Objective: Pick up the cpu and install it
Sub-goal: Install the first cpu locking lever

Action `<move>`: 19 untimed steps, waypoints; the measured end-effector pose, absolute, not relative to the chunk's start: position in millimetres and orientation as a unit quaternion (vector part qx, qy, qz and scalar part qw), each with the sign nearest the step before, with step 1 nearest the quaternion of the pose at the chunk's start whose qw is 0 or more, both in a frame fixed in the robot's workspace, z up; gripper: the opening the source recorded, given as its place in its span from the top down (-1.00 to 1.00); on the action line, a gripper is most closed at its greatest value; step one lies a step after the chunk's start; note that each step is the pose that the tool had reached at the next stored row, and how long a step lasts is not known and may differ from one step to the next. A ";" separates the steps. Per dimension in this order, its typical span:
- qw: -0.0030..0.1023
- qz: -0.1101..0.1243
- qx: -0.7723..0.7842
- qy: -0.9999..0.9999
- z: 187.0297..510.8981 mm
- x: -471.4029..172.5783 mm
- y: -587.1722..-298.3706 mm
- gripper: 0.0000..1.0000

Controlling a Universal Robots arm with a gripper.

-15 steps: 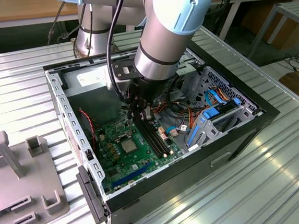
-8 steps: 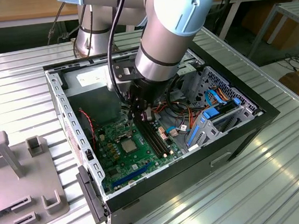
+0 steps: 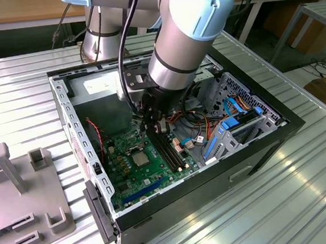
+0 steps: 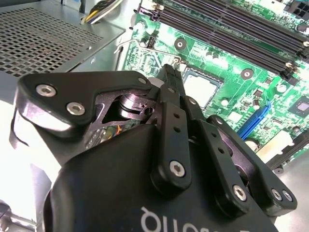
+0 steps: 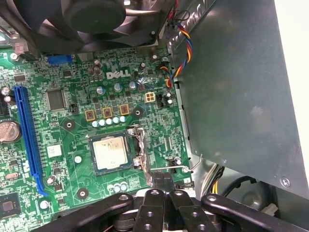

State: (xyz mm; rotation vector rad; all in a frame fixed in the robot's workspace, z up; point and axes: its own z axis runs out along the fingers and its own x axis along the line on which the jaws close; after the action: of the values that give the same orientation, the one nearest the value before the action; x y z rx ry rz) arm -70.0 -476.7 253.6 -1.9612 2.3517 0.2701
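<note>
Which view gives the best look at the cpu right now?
The first wrist view: the cpu lies flat on the green motherboard, its whole top unobstructed. The second wrist view shows it partly behind the gripper. The exterior view shows it small, beside the arm.

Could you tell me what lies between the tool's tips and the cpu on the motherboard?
In the first wrist view, the socket's metal retention lever lies between the tool and the cpu.

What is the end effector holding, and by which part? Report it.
Nothing seen: the end effector is shut, tips together; the cpu lies apart from it.
</note>
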 end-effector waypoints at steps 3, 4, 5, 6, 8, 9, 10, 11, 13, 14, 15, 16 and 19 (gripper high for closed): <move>0.034 0.088 -0.638 0.765 253.6 -70.0 -478.0 0.79; 0.034 0.088 -0.638 0.765 253.6 -70.0 -478.5 0.79; 0.034 0.088 -0.638 0.765 253.6 -70.0 -478.8 0.79; 0.034 0.088 -0.638 0.765 253.6 -70.0 -479.1 0.79; 0.034 0.088 -0.638 0.765 253.6 -70.0 -480.1 0.79; 0.034 0.088 -0.638 0.765 253.6 -70.0 -480.3 0.79; 0.034 0.088 -0.638 0.765 253.6 -70.0 -480.4 0.79; 0.034 0.088 -0.638 0.765 253.6 -70.0 -480.5 0.79; 0.034 0.088 -0.638 0.765 253.6 -70.0 -480.5 0.79; 0.034 0.088 -0.638 0.765 253.6 -70.0 -480.6 0.79; 0.034 0.088 -0.638 0.765 253.6 -70.0 -480.6 0.79; 0.034 0.088 -0.638 0.765 253.6 -70.0 -481.0 0.79; 0.034 0.088 -0.638 0.765 253.6 -70.0 -481.4 0.79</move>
State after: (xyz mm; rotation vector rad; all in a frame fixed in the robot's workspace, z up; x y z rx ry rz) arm -70.0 -481.4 253.6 -1.9612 2.3517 0.2701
